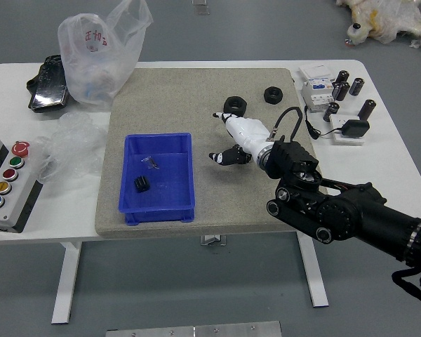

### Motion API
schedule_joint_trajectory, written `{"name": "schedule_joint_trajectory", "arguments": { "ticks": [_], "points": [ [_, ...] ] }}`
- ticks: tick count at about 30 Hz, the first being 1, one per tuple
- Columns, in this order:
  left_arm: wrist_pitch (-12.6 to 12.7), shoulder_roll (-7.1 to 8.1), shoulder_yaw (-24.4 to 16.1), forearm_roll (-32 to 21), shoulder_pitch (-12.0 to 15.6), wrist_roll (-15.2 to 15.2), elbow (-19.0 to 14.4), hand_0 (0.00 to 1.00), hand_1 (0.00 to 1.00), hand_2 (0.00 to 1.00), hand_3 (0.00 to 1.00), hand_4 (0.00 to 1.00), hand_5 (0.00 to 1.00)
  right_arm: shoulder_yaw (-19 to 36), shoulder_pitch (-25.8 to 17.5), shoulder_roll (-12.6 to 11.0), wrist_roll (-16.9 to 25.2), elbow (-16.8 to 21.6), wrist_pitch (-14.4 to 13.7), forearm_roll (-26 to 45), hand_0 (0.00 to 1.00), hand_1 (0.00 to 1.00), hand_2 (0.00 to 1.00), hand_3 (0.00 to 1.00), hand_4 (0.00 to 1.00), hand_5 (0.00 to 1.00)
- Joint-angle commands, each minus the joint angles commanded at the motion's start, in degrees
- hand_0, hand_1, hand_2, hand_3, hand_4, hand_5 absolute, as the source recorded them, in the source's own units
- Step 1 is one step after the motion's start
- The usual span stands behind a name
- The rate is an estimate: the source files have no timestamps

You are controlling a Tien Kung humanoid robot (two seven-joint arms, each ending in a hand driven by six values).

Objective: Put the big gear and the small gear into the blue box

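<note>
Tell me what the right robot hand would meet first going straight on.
The right robot hand points left, so likely the blue box, near its far right corner. Height is unclear; it might pass above.
</note>
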Motion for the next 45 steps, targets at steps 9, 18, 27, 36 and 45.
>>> {"name": "schedule_joint_trajectory", "arguments": {
  "ticks": [9, 18, 27, 36, 45],
  "points": [
    [0.01, -0.05, 0.01, 0.04, -0.02, -0.02, 0.03, 0.748, 0.625, 0.629, 0.782, 0.766, 0.605, -2.16, 0.16, 0.65, -0.91, -5.05, 1.92, -1.09, 0.670, 0.838, 0.887, 0.960, 0.784, 0.308],
    [0.15, -0.03, 0.46, -0.37, -0.09, -0.27, 0.07, 0.748, 0.625, 0.629, 0.782, 0.766, 0.602, -4.04, -0.55, 0.71, -0.70, -6.57, 0.72, -1.17, 0.561, 0.641, 0.564, 0.618, 0.309, 0.212],
    [0.24, -0.15, 0.46, -0.51, 0.06, -0.36, 0.15, 0.748, 0.624, 0.629, 0.781, 0.763, 0.595, -3.32, -1.15, -0.03, -0.35, -5.96, -1.08, -1.67, 0.451, 0.473, 0.319, 0.439, 0.158, 0.002],
    [0.16, -0.47, -2.51, 1.70, 1.03, 0.61, 0.35, 0.748, 0.623, 0.628, 0.781, 0.763, 0.595, 0.05, -2.23, -1.52, 0.77, -2.37, -3.88, -3.93, 0.450, 0.463, 0.306, 0.419, 0.157, 0.002],
    [-0.33, -0.54, -8.48, 6.85, 2.26, 2.65, 0.38, 0.748, 0.622, 0.626, 0.781, 0.761, 0.594, 3.04, -4.44, -1.93, 0.17, 9.83, -5.97, -11.06, 0.481, 0.480, 0.336, 0.422, 0.192, 0.002]
  ]
}}
